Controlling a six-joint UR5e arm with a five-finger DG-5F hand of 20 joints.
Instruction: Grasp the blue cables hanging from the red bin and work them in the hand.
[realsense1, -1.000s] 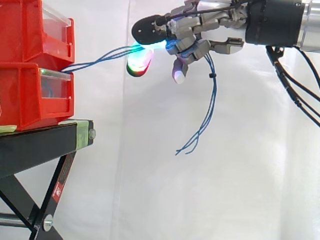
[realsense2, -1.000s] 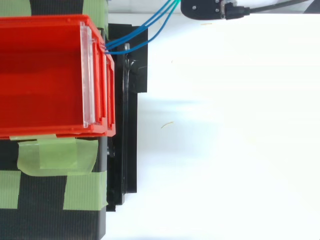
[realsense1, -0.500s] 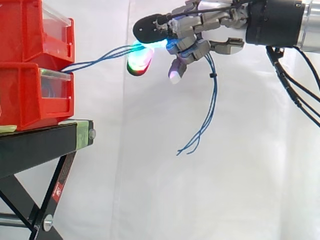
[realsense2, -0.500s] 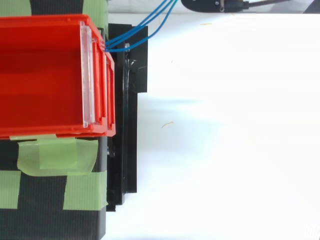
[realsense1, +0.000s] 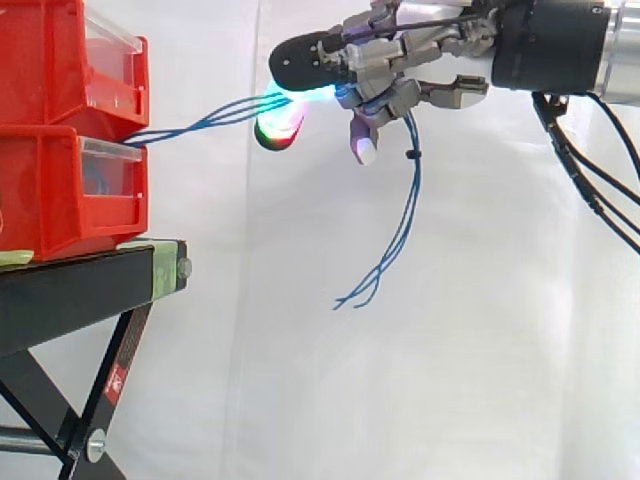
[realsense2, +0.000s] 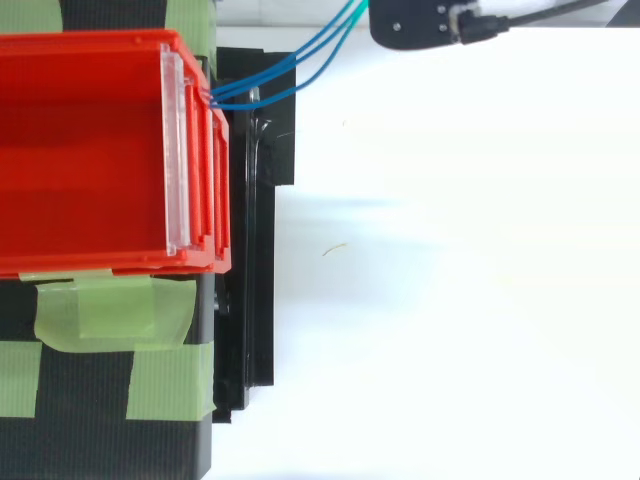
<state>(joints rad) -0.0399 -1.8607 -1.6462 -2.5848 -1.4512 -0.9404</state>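
– Cables (realsense1: 200, 118): where do they run?

– Take the big things first. A white curtain (realsense1: 300, 400) backs the whole scene. At the left of the side view a black stand (realsense1: 80, 290) carries two red bins, the upper bin (realsense1: 60, 60) stacked on the lower bin (realsense1: 50, 200), each with a clear pane at its front. From above, strips of green tape (realsense2: 110, 310) lie across the stand beside the bins.

– And the arm?

– It comes in from the right edge, level, well above the stand. Its hand (realsense1: 400, 60) hangs in the air to the right of the bins, apart from them, at about the height of the upper bin.

– So the cables?

– They are thin and blue. They leave the front of the bins where the upper one meets the lower one, and in the top view that spot is near the far corner. From there they rise in a shallow slope across the gap and enter the hand.

– Is the hand holding them?

– Yes. Its fingers are curled round the cables, which pass through the grip. Two pads (realsense1: 280, 128) point down and left, one glowing green and red, the other white and magenta, with a cyan glow where the strands enter.

– What lies past the grip?

– The loose lengths drop from under the hand in a long curve, bound by a small dark tie (realsense1: 410, 155) just below the fingers. Their free ends dangle lower down, touching nothing.
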